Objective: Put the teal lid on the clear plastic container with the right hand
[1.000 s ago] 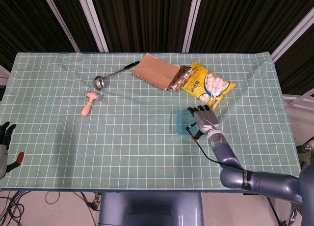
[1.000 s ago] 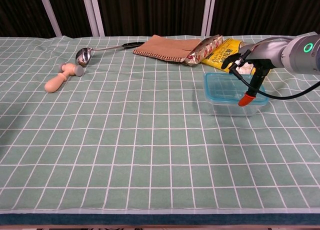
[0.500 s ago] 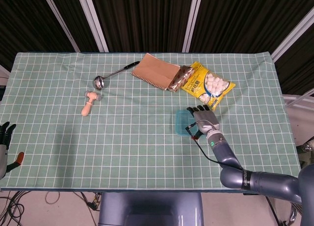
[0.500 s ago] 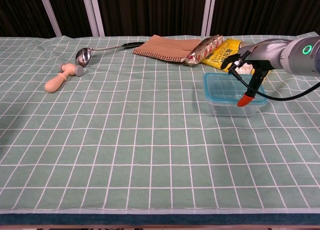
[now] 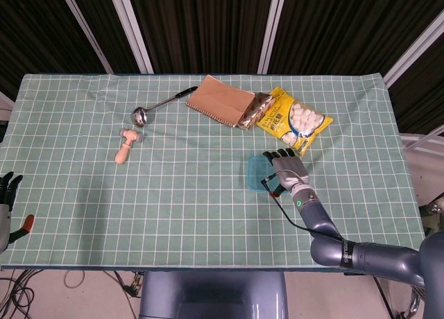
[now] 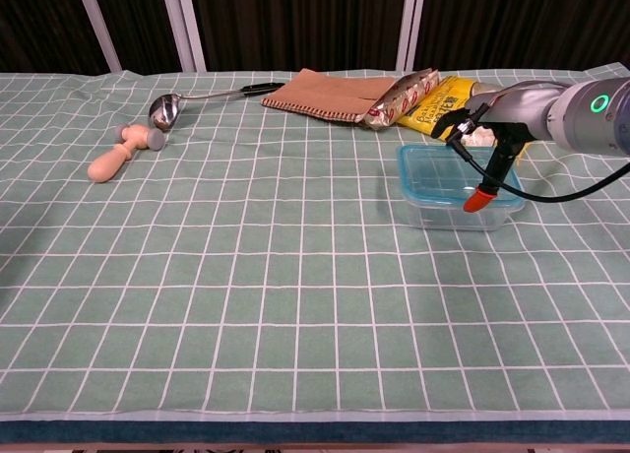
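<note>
Head view: the right hand lies flat, palm down, over the teal lid, which sits on the clear plastic container on the green checked tablecloth. The fingers are spread across the lid's far right part; whether they press on it or only hover I cannot tell — nothing is gripped. Beyond the hand lies a yellow snack bag, and beside that a brown notebook with a shiny wrapper against its edge. A ladle and a wooden mallet lie close together to the left. The left hand shows at the table's left edge, fingers apart, holding nothing.

Chest view: the clear plastic container stands with the teal lid on top. The right hand reaches over the lid's far right corner — an orange-tipped thumb points down toward the lid's front rim.
</note>
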Motion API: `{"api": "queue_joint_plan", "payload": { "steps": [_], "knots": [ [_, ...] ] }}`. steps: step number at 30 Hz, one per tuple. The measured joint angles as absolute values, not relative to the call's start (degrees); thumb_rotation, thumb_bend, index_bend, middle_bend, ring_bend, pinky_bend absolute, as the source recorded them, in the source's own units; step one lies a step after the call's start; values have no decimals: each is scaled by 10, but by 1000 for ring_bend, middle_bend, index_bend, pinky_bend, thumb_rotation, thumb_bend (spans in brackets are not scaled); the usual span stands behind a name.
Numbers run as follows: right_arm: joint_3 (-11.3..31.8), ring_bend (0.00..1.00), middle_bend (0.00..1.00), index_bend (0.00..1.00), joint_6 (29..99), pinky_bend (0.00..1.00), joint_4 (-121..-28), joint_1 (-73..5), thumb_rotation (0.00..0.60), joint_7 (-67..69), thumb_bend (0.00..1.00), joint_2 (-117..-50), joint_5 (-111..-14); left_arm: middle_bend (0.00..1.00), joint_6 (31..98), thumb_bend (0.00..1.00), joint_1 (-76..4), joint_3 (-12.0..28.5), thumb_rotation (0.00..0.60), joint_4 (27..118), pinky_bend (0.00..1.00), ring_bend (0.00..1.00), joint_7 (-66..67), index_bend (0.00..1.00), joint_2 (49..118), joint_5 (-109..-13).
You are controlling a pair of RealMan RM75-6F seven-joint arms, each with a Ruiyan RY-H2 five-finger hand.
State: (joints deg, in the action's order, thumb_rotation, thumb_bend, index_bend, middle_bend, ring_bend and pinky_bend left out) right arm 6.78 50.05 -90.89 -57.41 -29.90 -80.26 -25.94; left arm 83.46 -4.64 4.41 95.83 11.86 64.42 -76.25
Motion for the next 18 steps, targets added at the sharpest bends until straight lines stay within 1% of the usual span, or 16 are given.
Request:
{"api": "queue_joint_plan", "payload": {
  "steps": [18],
  "knots": [
    [69, 95, 485, 132, 510, 0, -908, -571, 600, -298, 353, -809, -265, 0, 834, 330, -46, 44, 600, 958, 0, 0, 120, 80, 644, -762]
  ]
}}
